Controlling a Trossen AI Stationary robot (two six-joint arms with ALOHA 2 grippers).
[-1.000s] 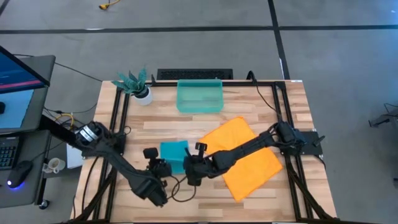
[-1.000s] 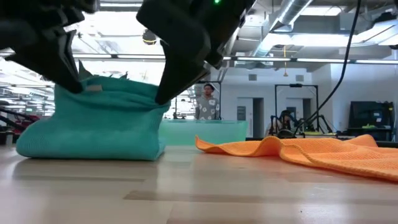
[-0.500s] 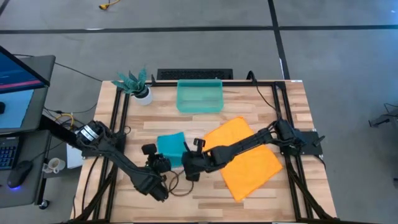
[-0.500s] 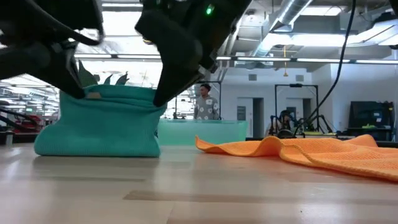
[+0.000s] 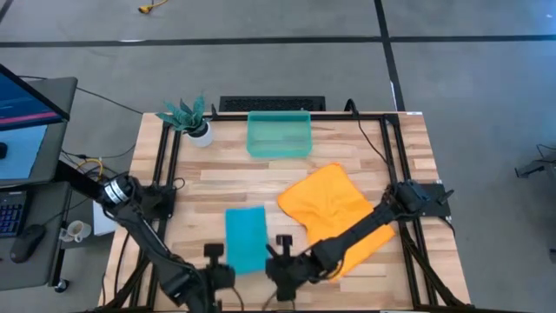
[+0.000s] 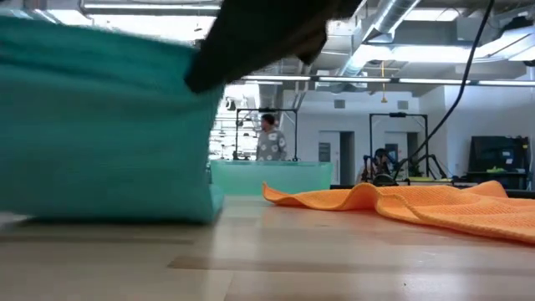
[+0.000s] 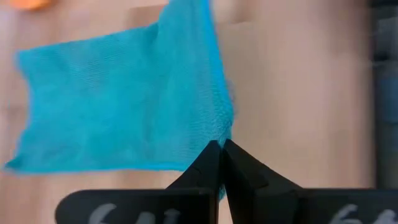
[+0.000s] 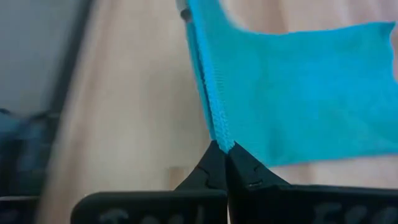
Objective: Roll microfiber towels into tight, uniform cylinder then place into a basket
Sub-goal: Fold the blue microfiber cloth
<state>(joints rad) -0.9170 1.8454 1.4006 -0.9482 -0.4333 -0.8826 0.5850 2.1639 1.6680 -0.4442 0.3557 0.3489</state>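
The teal microfiber towel (image 5: 246, 236) lies stretched toward the table's near edge, left of the orange towel (image 5: 334, 213), which lies rumpled on the table. My left gripper (image 5: 228, 273) is shut on the teal towel's near left corner. My right gripper (image 5: 268, 267) is shut on its near right corner. In the low view the teal towel (image 6: 100, 125) fills the left side, under a dark gripper (image 6: 259, 38). The teal-green basket (image 5: 278, 135) stands at the far middle. My left gripper pinches the teal towel's near left corner (image 7: 225, 132) between its two shut fingertips, slanting down from the near side. The far part of the towel lies on the table. My right gripper pinches the near right corner (image 8: 219, 135) at its hemmed edge between shut fingertips, slanting down from the near side. One layer or several, I cannot tell.
A teal-leaved plant in a white pot (image 5: 193, 120) stands at the far left corner. Black rails (image 5: 167, 174) run along the table's left and right sides. The orange towel (image 6: 401, 201) spreads over the right half. People show in the room behind.
Both grippers have drawn back toward the table's near edge, still shut on the teal towel. The towel has been pulled out from a short bunched shape into a longer strip and has slid toward the near edge, close to the low camera.
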